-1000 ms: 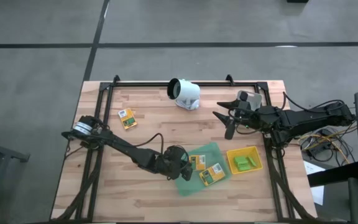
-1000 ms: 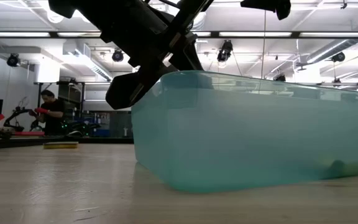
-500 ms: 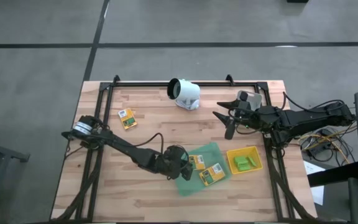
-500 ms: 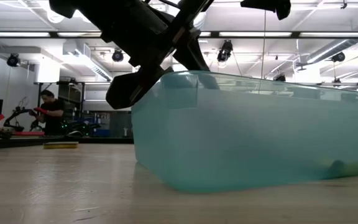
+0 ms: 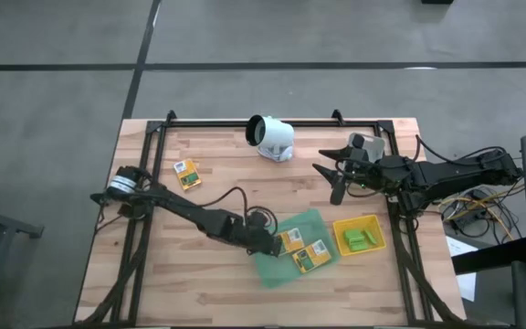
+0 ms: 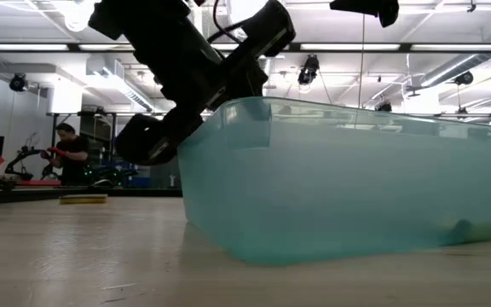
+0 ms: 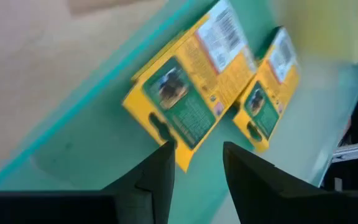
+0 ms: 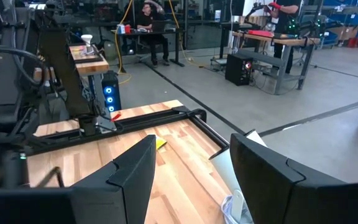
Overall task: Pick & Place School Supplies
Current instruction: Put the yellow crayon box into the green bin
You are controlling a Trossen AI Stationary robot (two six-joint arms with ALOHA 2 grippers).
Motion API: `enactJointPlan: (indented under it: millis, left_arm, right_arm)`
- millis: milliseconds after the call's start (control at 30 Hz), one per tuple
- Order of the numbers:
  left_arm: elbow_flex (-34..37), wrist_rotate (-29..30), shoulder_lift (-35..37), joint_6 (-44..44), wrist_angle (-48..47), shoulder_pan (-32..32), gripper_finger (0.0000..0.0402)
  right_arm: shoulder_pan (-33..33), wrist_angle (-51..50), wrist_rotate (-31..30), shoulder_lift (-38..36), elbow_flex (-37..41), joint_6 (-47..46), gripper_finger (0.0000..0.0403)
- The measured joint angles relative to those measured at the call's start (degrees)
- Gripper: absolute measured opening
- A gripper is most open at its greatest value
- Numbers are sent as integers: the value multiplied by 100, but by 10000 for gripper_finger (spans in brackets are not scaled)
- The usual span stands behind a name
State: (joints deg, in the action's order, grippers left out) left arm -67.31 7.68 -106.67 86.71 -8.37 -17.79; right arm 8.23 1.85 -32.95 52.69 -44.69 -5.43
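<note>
The left gripper (image 5: 265, 243) sits low over the near left edge of the green tray (image 5: 281, 267), at the front middle of the worktop (image 5: 217, 283), its fingers (image 7: 156, 180) parted by a narrow gap and holding nothing. Just past the fingertips in the left wrist view lies a yellow-and-green packet (image 7: 194, 81) flat on the tray floor, its near corner level with the gap between the fingers but not clamped. A second packet (image 7: 268, 93) lies right beside the first, corner to corner; seen from above, this one (image 5: 313, 257) is nearer the front edge and the first (image 5: 289, 238) sits just behind it, next to the gripper. From table height the tray shows as a pale blue-green wall (image 6: 348, 179) with the left arm (image 6: 194, 68) slanting down to its rim. To the right of the green tray, almost touching it, the yellow tray (image 5: 343, 226) holds a cluster of light-green blocks (image 5: 361, 240). Farther back on the left side of the worktop a third packet (image 5: 186, 173) lies alone, well apart from the trays. The right gripper (image 5: 325, 175) hovers over the back right part of the worktop with its fingers (image 8: 129, 171) partly open and empty. A white round device (image 5: 271, 137) stands at the far edge. Beyond the table a person (image 6: 73, 152) sits in the room.
</note>
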Motion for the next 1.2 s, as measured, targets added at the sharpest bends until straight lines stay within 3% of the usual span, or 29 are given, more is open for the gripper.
enactJointPlan:
  millis: [167, 300, 500, 667, 767, 833, 933, 1200]
  left_arm:
    - [-2, -724, 18, 312, -144, 157, 142]
    - [17, -699, 157, -15, -232, 208, 143]
    - [-149, 586, 723, -854, -485, 216, 143]
    - [-417, 2000, 1232, -1184, -1518, 223, 143]
    - [-643, 2349, 1547, -1069, -2516, 288, 143]
    - [-779, 2310, 1687, -577, -3498, 359, 143]
    - [-857, 2290, 1833, 845, -4794, 399, 142]
    - [-704, 1680, 2060, 4548, -7002, 221, 142]
  right_arm:
    - [0, 0, 1, 0, 0, 0, 203]
    - [0, 0, 1, 0, 0, 2, 203]
    - [0, 0, 0, 2, 0, -6, 203]
    - [-1, 0, 0, 2, 0, -13, 203]
    - [-1, 0, 0, 2, 0, 0, 203]
    - [-1, 0, 1, 2, 0, 2, 203]
    - [0, 0, 0, 2, 0, -6, 203]
    - [-2, 0, 1, 2, 0, 0, 203]
